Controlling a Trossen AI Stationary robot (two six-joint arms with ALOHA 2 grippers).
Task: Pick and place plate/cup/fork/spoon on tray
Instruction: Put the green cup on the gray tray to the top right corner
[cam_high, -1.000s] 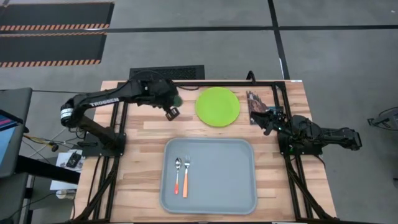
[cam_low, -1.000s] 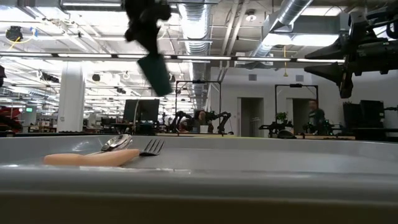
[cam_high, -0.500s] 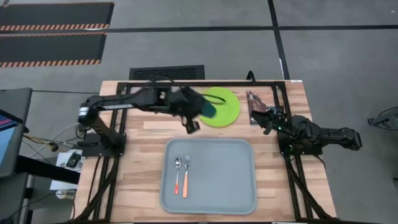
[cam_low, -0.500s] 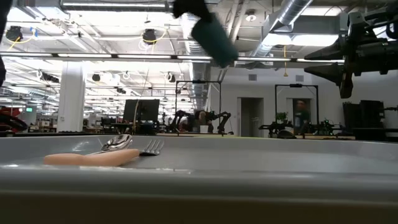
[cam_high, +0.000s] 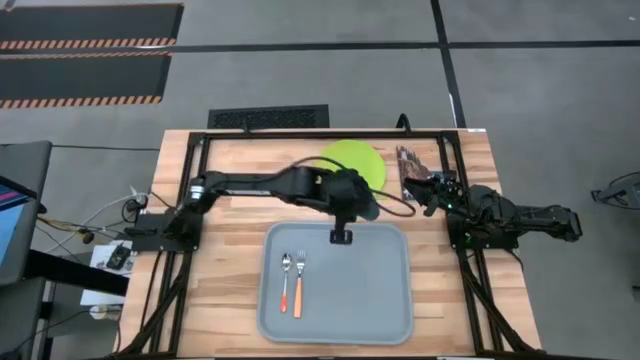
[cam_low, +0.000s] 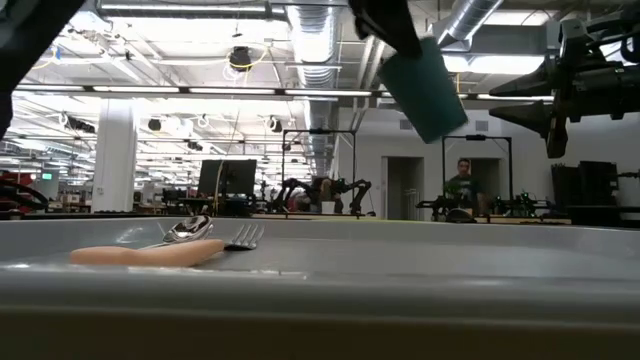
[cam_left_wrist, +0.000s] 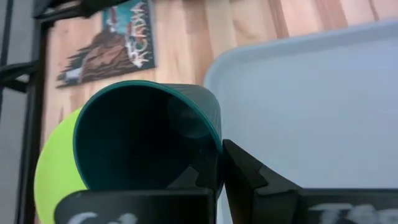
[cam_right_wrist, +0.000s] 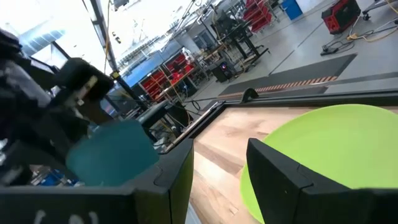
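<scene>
where wood table (cam_high: 225, 280) meets workshop, left gripper (cam_left_wrist: 214, 177) seemingly clamped on cup (cam_left_wrist: 146, 134)

A wooden table (cam_high: 230, 300) of pale planks is being shown, with a black frame (cam_high: 190, 240) running along its sides and far edge. Directly on it, three things are being carried. The tray (cam_high: 370, 290) is lying just below the left arm's jaws. The plate (cam_high: 355, 158) is resting beyond those jaws and beside the right arm's open jaws. A printed card (cam_high: 410, 165) is lying next to the plate, under the right arm's jaws.
</scene>
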